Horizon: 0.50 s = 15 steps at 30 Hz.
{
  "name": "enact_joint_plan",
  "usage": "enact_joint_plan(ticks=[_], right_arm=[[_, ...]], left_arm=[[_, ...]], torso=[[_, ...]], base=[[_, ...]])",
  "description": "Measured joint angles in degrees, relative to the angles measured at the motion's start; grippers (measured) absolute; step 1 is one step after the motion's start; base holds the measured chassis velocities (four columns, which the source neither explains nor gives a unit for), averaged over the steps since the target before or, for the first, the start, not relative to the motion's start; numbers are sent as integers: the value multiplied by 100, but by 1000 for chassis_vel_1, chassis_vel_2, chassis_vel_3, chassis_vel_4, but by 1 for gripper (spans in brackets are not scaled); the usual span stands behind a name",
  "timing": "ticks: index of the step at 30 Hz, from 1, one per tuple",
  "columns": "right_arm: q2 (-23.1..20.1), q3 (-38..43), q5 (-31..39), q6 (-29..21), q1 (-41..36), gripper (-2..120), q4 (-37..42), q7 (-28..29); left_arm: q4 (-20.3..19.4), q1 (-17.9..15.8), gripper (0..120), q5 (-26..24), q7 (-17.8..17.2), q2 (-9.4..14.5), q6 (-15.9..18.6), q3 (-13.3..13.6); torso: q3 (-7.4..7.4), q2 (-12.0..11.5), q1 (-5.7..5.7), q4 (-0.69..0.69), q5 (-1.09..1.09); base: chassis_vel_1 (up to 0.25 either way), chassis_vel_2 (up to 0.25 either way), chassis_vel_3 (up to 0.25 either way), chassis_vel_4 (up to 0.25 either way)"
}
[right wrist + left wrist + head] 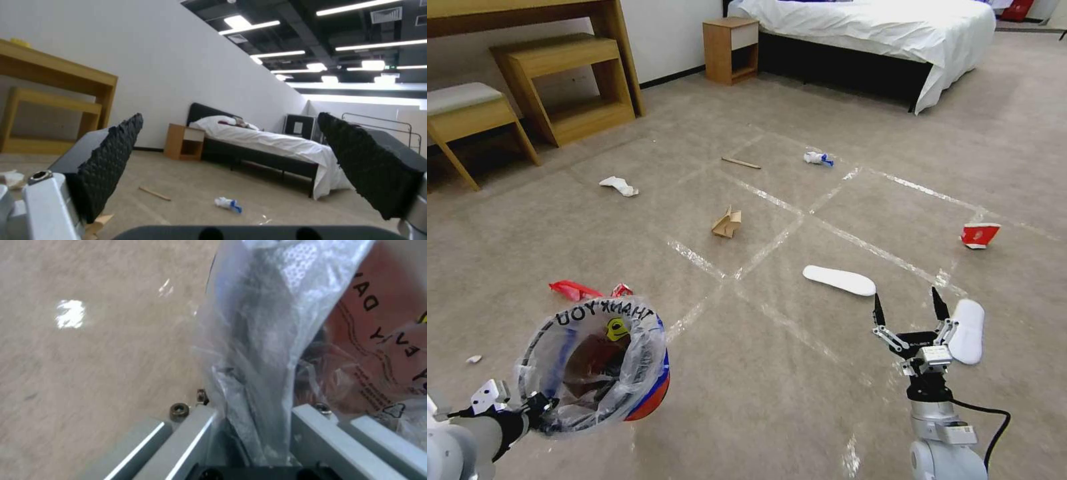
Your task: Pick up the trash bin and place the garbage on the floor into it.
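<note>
My left gripper [542, 405] is shut on the near rim of the trash bin [650, 393], a red-and-blue bucket lined with a clear "THANK YOU" bag [267, 340], held tilted above the floor [774, 373] at lower left. No litter shows inside it. My right gripper [908, 310] hangs open and holds nothing, between two flat white oblong pieces [838, 279] [968, 330]. Garbage lies scattered: red wrappers [574, 289] just beyond the bin, a cardboard scrap [727, 222], crumpled white paper [619, 186], a wooden stick [740, 163], a white-blue wad [818, 159] and a red-and-white packet [980, 234].
A bed [880, 33] with white sheets and a wooden nightstand [732, 48] stand at the back. A wooden desk with stepped benches [567, 87] and a cushioned stool [467, 113] line the left wall. A small white scrap [474, 359] lies at far left.
</note>
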Motion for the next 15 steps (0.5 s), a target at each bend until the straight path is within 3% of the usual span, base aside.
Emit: enact_joint_plan(ticks=[15], right_arm=[[-6,-6,-4,-4,13,100,-21,0]], left_arm=[[-1,-19,0,19,19,-18,0,27]], torso=[[1,-1,0,0,0]], base=[[-209,204,206,-210]])
